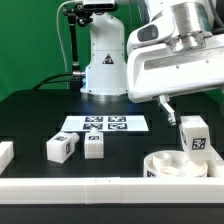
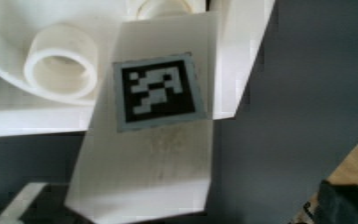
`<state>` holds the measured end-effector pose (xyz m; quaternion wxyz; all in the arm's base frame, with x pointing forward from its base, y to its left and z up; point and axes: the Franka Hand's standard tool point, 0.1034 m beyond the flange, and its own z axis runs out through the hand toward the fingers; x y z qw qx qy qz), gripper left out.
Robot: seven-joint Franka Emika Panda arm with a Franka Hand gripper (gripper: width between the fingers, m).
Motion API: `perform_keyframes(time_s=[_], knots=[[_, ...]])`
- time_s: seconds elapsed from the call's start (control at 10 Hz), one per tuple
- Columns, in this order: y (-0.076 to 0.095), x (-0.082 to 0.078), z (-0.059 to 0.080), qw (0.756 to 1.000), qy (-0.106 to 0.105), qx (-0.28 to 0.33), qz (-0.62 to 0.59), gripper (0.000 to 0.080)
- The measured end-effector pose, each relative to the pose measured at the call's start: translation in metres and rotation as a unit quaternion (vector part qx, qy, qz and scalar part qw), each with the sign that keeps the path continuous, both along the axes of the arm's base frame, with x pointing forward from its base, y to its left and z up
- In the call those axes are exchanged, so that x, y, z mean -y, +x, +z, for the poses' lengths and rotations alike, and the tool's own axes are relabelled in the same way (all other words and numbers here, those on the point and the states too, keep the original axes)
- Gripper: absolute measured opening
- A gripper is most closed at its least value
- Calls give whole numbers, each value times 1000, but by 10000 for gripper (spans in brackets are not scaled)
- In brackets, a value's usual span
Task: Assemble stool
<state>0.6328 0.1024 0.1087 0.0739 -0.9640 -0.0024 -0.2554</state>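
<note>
My gripper [image 1: 178, 112] is shut on a white stool leg [image 1: 193, 136] and holds it upright just over the round white seat [image 1: 176, 166] at the exterior view's front right. In the wrist view the leg [image 2: 158, 110] runs out from between my fingers [image 2: 12, 206], its black-and-white tag facing the camera. Its far end is near a round socket [image 2: 60, 62] in the seat [image 2: 16, 100]. Whether the leg touches the seat I cannot tell. Two more legs [image 1: 62, 147] [image 1: 94, 145] lie on the black table, left of the seat.
The marker board [image 1: 103, 125] lies flat behind the loose legs. A white block [image 1: 5, 153] sits at the exterior view's left edge. A long white rail [image 1: 90, 190] runs along the front. The robot base [image 1: 103, 65] stands behind.
</note>
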Motion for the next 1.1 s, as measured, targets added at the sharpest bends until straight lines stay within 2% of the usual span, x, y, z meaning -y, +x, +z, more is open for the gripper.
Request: perform_keyframes(time_s=[0.3, 1.1], knots=[[4, 9, 9, 1000, 0, -6, -3, 649], [6, 7, 9, 1000, 4, -10, -4, 649]])
